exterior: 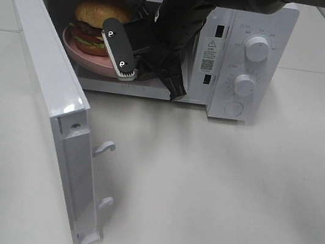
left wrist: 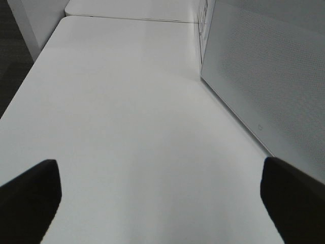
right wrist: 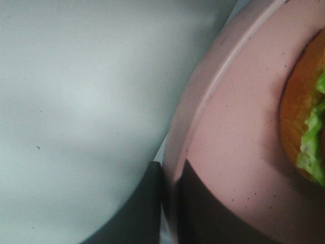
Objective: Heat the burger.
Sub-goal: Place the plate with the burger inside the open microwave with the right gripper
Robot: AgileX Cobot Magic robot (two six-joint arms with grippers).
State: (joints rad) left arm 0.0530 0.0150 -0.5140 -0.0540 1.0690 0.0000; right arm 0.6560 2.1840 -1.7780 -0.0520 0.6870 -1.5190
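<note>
Because the right gripper (right wrist: 170,169) clamps the rim of the pink plate (right wrist: 228,127) inside the microwave (exterior: 258,26), a jerky pull could spill the burger (exterior: 98,20); the left gripper (left wrist: 158,170) gapes empty.

Tan-bunned burger (exterior: 96,22), seemingly upright, on plate (exterior: 85,60)

We note that the right arm (exterior: 179,13) covers part of the pink plate (exterior: 85,60) and of the burger (exterior: 96,15); the label (exterior: 209,55) print is too small to read. In the right wrist view the edge cuts the burger off — the fingers (right wrist: 144,213) at the plate rim are blurred.
</note>
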